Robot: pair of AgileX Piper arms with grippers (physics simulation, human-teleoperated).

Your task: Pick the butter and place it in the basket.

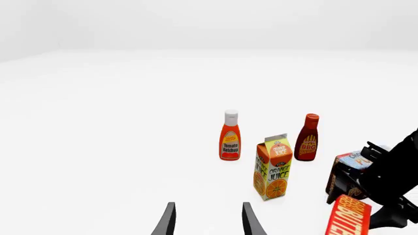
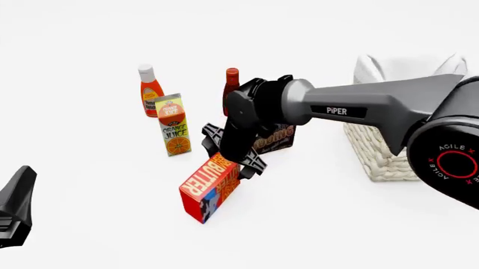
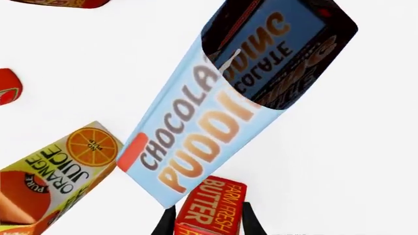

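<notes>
The butter (image 2: 208, 189) is a red carton with yellow "BUTTER" lettering and blue patches on one end. It sits tilted in the middle of the table in the front view. My right gripper (image 2: 233, 160) is at its far end. In the right wrist view the two fingers (image 3: 166, 223) stand open on both sides of the butter (image 3: 210, 203), not yet shut on it. The butter also shows in the left wrist view (image 1: 348, 220). The cream wicker basket (image 2: 372, 152) with white cloth stands at the right. My left gripper (image 1: 209, 223) is open and empty, low at the front left (image 2: 15, 206).
A chocolate pudding box (image 2: 277, 139) lies right behind my right gripper, close in the right wrist view (image 3: 209, 117). An orange juice carton (image 2: 174, 126), a ketchup bottle (image 2: 150, 89) and a BBQ sauce bottle (image 2: 231, 83) stand to the left and behind.
</notes>
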